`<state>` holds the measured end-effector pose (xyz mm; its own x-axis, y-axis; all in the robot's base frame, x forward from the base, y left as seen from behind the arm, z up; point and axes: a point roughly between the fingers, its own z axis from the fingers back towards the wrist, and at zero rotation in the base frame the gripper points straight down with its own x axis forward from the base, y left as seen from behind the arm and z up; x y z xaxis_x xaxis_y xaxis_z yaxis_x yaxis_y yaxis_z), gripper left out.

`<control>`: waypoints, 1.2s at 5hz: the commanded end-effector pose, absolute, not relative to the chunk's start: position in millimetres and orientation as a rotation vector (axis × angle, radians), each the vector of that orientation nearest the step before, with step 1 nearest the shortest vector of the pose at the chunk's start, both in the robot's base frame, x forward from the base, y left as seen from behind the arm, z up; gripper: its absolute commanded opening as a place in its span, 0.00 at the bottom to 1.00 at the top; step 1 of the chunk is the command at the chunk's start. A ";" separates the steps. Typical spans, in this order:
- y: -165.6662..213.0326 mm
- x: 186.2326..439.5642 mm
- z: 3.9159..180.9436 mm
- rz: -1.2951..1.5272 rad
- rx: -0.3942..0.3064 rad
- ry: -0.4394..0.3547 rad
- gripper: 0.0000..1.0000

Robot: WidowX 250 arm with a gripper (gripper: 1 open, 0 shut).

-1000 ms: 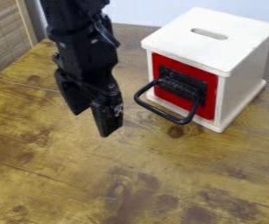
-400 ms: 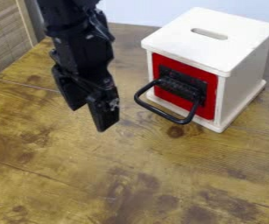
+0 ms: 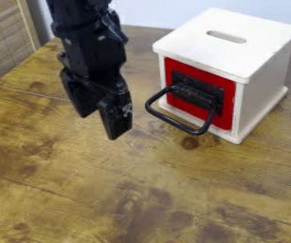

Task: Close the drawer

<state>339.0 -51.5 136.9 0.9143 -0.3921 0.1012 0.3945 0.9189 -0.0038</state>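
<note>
Camera view: a red-fronted drawer sits in a pale wooden box at the far right of a brown wooden table. Its front faces near and slightly left, and its looped black handle sticks out that way, the loop's long side sloping down to the right. A slot is cut in the box top. The dark gripper hangs left of the handle, apart from it. A slatted panel stands far left. The arm is cut off above; I cannot tell how far the fingers are open, or whether they hold anything.
</note>
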 end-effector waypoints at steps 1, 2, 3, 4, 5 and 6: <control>-51.0 341.1 152.8 -0.399 -0.013 -0.152 1.00; -53.3 338.3 152.2 -0.400 -0.013 -0.148 1.00; -55.9 336.1 153.5 -0.408 -0.012 -0.153 1.00; -58.6 335.4 156.2 -0.428 -0.010 -0.160 1.00; -60.6 335.1 158.9 -0.445 -0.009 -0.169 1.00; -61.1 334.0 161.7 -0.447 -0.010 -0.179 1.00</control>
<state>335.4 -55.4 135.7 0.9055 -0.4130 0.0974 0.4145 0.9100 0.0048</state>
